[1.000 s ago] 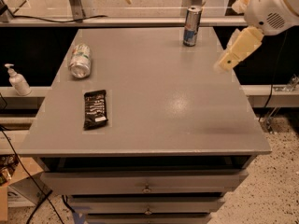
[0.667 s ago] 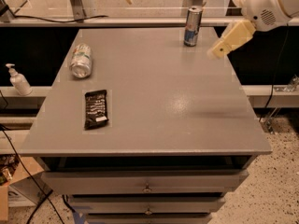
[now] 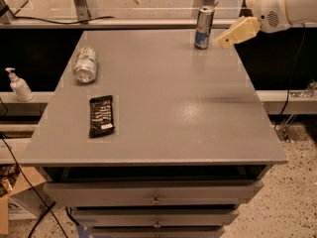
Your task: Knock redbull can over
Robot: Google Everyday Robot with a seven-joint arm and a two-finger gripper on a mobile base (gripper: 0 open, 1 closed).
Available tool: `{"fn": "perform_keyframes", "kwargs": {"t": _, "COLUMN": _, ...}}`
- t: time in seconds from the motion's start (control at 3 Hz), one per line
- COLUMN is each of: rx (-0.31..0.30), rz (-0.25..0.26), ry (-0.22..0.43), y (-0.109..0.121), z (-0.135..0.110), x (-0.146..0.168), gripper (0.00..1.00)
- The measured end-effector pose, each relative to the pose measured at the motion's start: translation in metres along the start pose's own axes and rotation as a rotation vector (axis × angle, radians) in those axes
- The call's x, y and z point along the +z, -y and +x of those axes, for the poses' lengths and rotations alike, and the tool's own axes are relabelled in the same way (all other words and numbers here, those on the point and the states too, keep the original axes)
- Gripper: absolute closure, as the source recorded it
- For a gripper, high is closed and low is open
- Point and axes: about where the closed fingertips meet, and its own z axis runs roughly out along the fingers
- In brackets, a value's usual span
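1. The gripper (image 3: 223, 41) is up at the far right edge of the table, just to the right of the redbull can
2. Its two fingers (image 3: 238, 30) are cream, smooth and look like plastic. They are wide open and hold nothing
3. The tip points down and left at the redbull can. It is very close, but I cannot tell if it touches
4. Behind the fingers is a fat, round, white arm (image 3: 290, 4) that comes in from the top right
5. The redbull can (image 3: 203, 28) is tall, thin and shiny metal, blue and silver with a red mark. It stands up straight near the back edge of the table
6. The table (image 3: 168, 108) is flat, grey and smooth, with a soft shine
7. A wider green can (image 3: 85, 63), silver and green, lies on its side far to the left
8. A flat black packet (image 3: 101, 115) lies in front of the green can
9. Grey drawers (image 3: 156, 195) with small round knobs sit under the table
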Motion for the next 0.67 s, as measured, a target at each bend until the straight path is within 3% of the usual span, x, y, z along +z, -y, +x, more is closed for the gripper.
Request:
{"fn": "perform_keyframes", "kwargs": {"t": 0.33, "rx": 0.008, "rz": -0.003, "ry": 0.006, "y": 0.0028, "z": 0.0027, "x": 0.0042, "gripper": 0.00}}
{"fn": "perform_keyframes", "kwargs": {"t": 0.67, "rx": 0.028, "rz": 0.007, "ry": -0.032, "y": 0.0019, "z": 0.0102, "x": 0.0089, "gripper": 0.00}}
